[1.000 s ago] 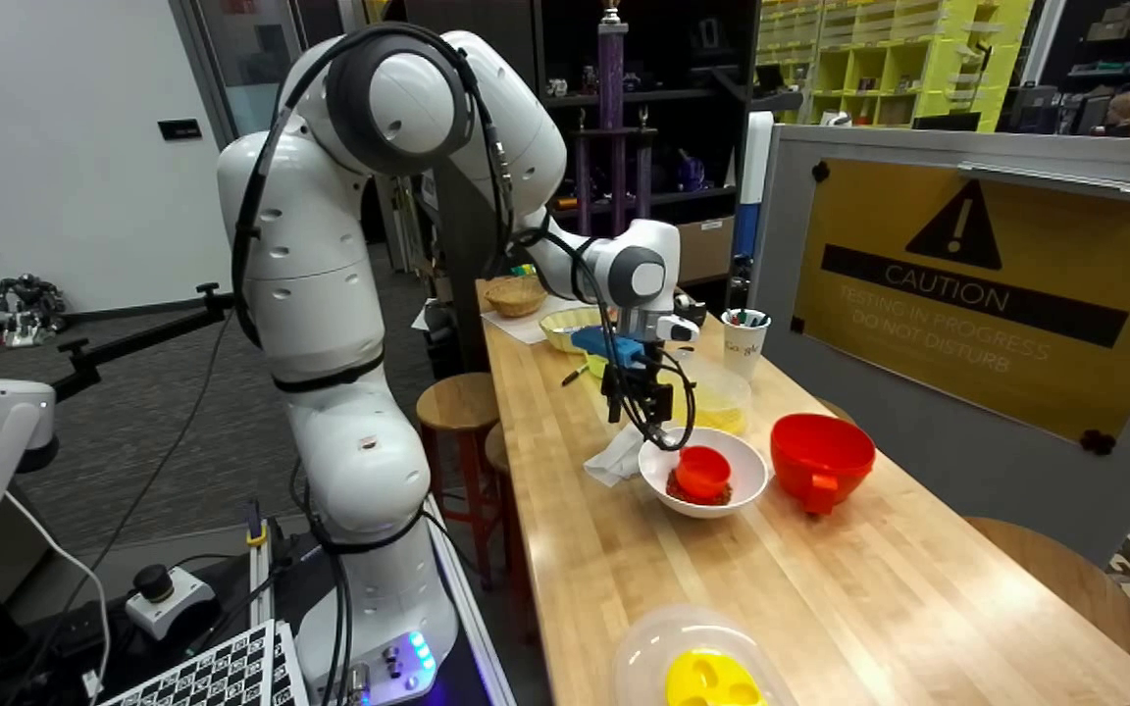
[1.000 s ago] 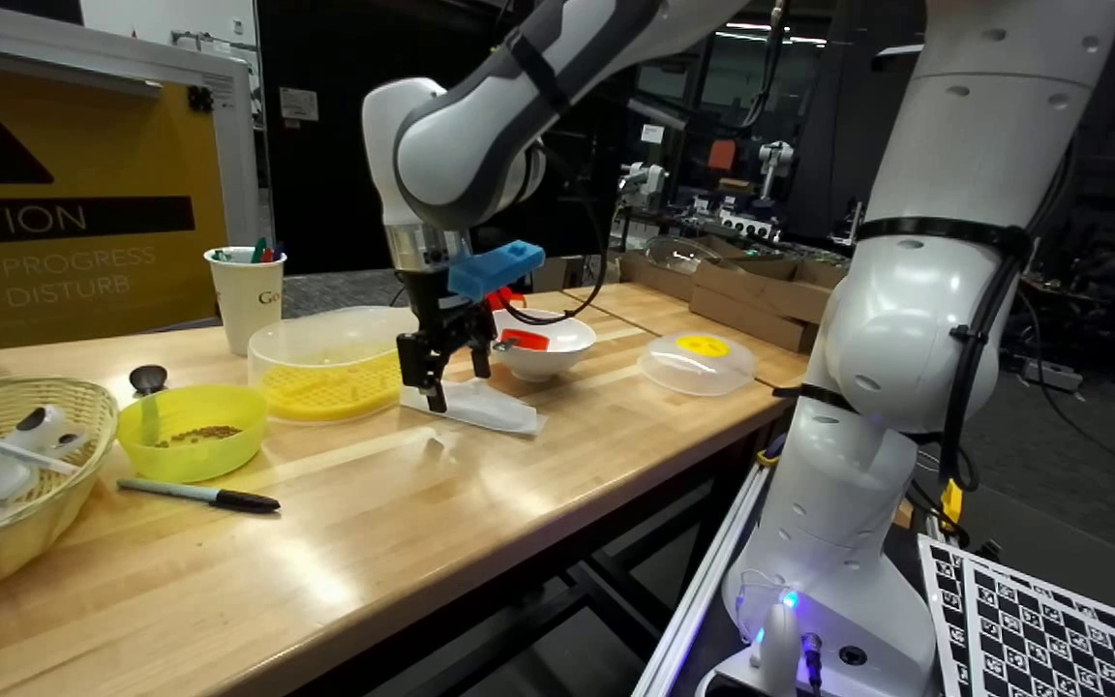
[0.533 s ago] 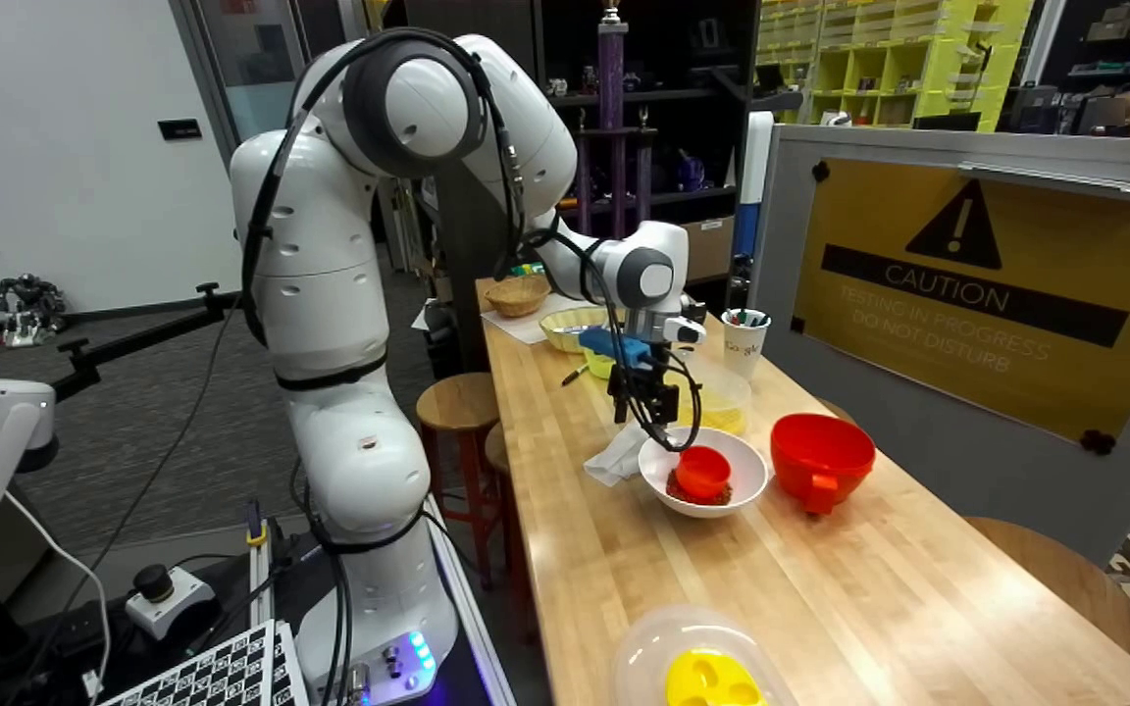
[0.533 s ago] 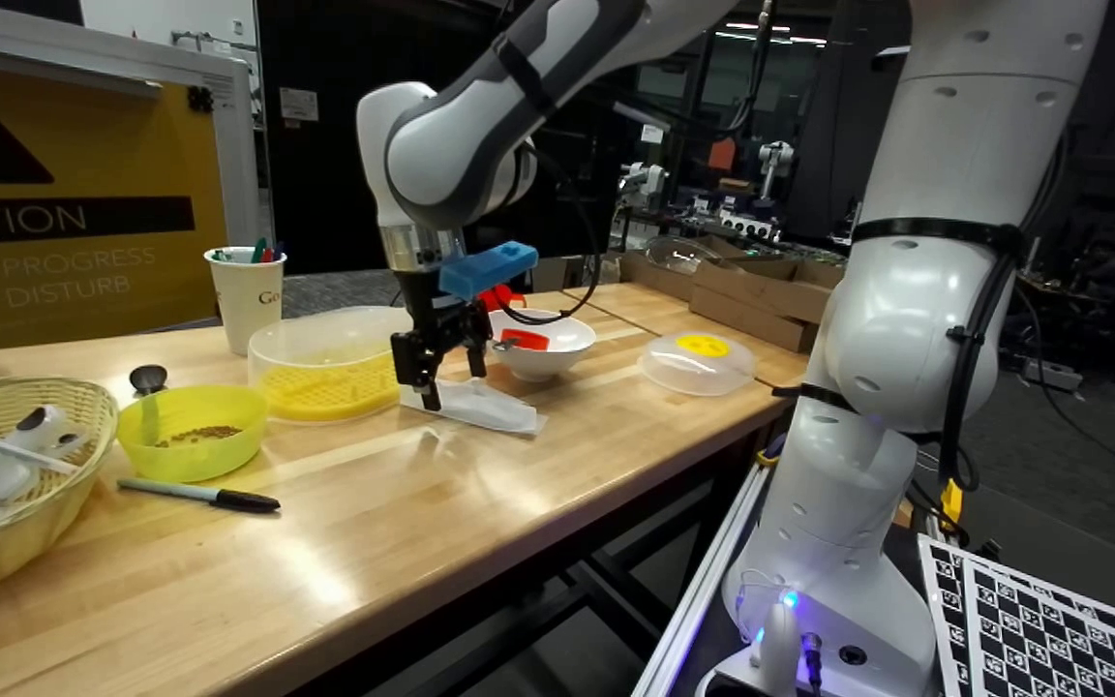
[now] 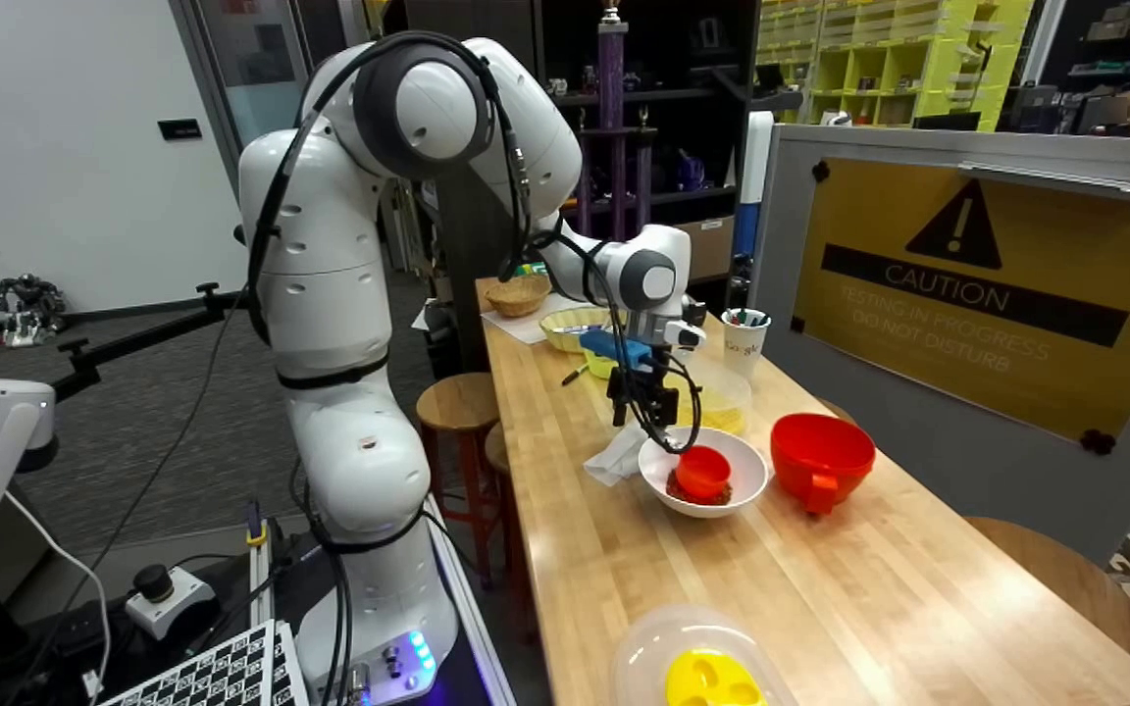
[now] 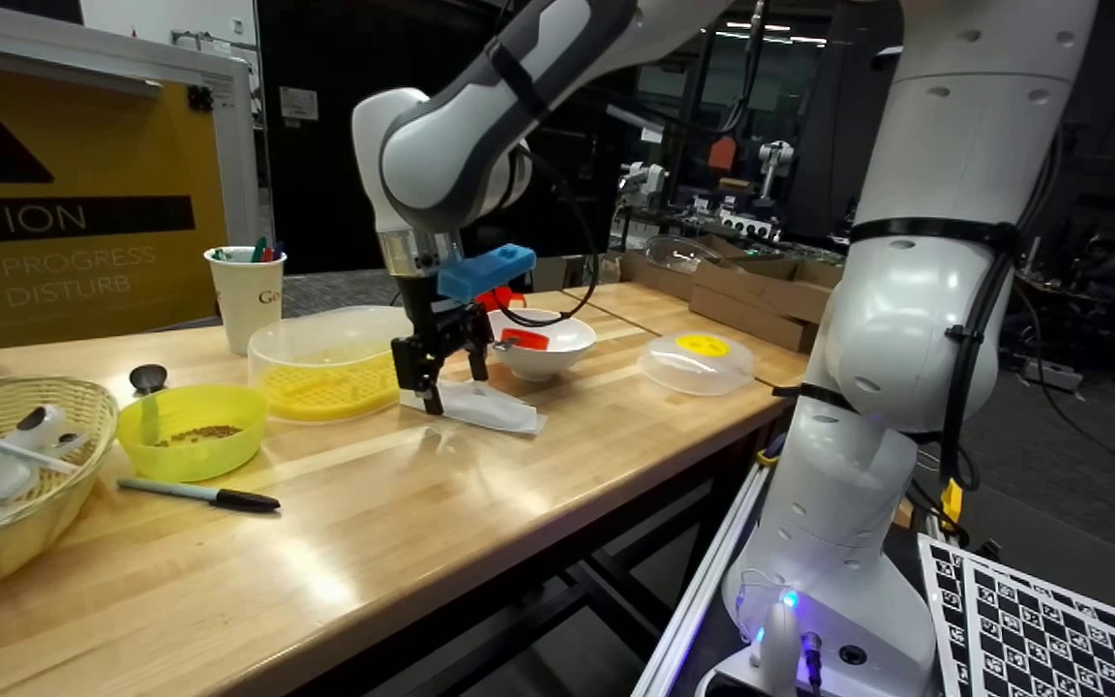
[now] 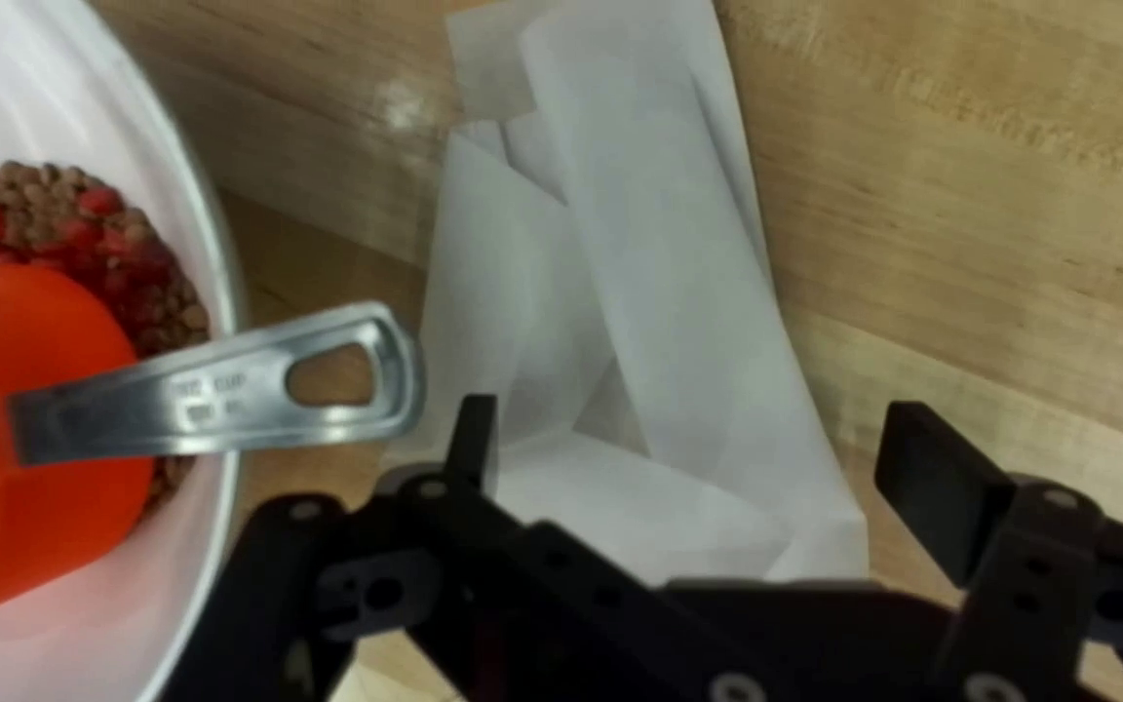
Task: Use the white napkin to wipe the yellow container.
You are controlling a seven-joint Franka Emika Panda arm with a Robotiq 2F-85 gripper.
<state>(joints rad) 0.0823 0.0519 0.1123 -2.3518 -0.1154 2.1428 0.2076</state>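
The white napkin (image 7: 678, 273) lies folded and crumpled on the wooden table; it also shows in both exterior views (image 5: 614, 461) (image 6: 499, 411). My gripper (image 7: 696, 429) is open and points down over the napkin's near end, with nothing held. In the wrist view its left finger overlaps the napkin's left edge and its right finger is beyond the right edge. In an exterior view the gripper (image 6: 456, 389) is low; I cannot tell if the tips touch. The yellow container (image 6: 320, 392), translucent with a yellow base, stands beside the gripper; in an exterior view (image 5: 722, 417) the gripper partly covers it.
A white bowl (image 7: 186, 604) holds brown-red pellets and a red cup (image 7: 64, 526); its metal handle (image 7: 259, 385) juts toward the napkin. A red bowl (image 5: 823, 456), pen cup (image 5: 744, 343), yellow bowl (image 6: 192, 445), marker (image 6: 199, 495) and basket (image 6: 35, 528) stand around.
My gripper has shifted slightly left in one exterior view and slightly right in another, then come down a little. It stays open. The napkin and container have not moved.
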